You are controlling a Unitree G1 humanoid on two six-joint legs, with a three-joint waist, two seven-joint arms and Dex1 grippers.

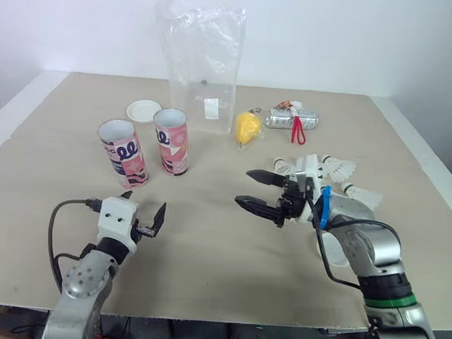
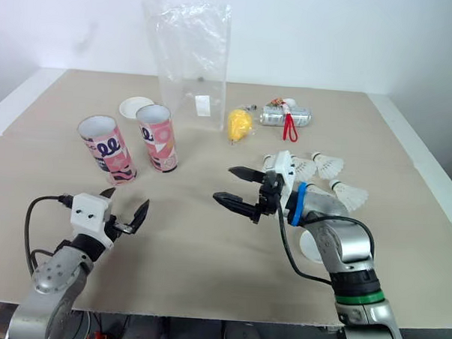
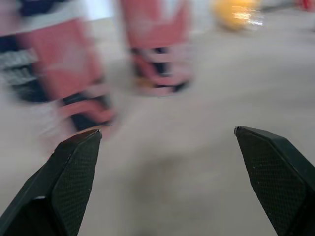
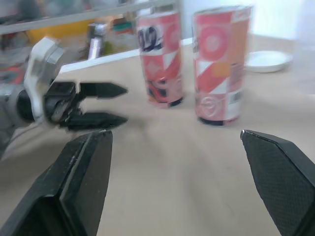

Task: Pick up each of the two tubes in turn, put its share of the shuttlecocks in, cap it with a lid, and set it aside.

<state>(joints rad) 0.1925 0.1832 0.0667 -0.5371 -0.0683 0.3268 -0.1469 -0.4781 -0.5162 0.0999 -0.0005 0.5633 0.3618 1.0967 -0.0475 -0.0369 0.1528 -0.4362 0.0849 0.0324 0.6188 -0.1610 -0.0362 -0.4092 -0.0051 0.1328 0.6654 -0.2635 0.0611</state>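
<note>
**Nothing packed yet: both tubes open, shuttlecocks loose**

The two pink tubes stand upright and uncapped on the bench point(image 1: 207, 266), on the robot's left side. One tube point(image 1: 125, 154) is nearer the left edge. The other tube point(image 1: 172, 142) is just beside it and a little farther back. Their mouths are open, but I cannot tell whether anything lies at the bottom of either.

At least three shuttlecocks lie loose on the right side of the bench: one point(image 1: 337, 168), a second point(image 1: 362, 196) and a third point(image 1: 283, 167), all just behind the right gripper. A white lid point(image 1: 144, 110) lies flat behind the tubes. A second white disc point(image 2: 313, 247), partly under the right forearm, is probably the other lid.

The left gripper point(image 1: 145, 211) is spread wide and holds nothing. It hovers low in front of the tubes and touches neither. The right gripper point(image 1: 244, 187) is also spread wide and empty, near mid-bench, with its fingers pointing toward the tubes.

As I read it, the task is at its very start, with no tube lifted, filled, capped or set aside. Both full rounds are left: take a tube, load its share, cap it and put it away.
</note>
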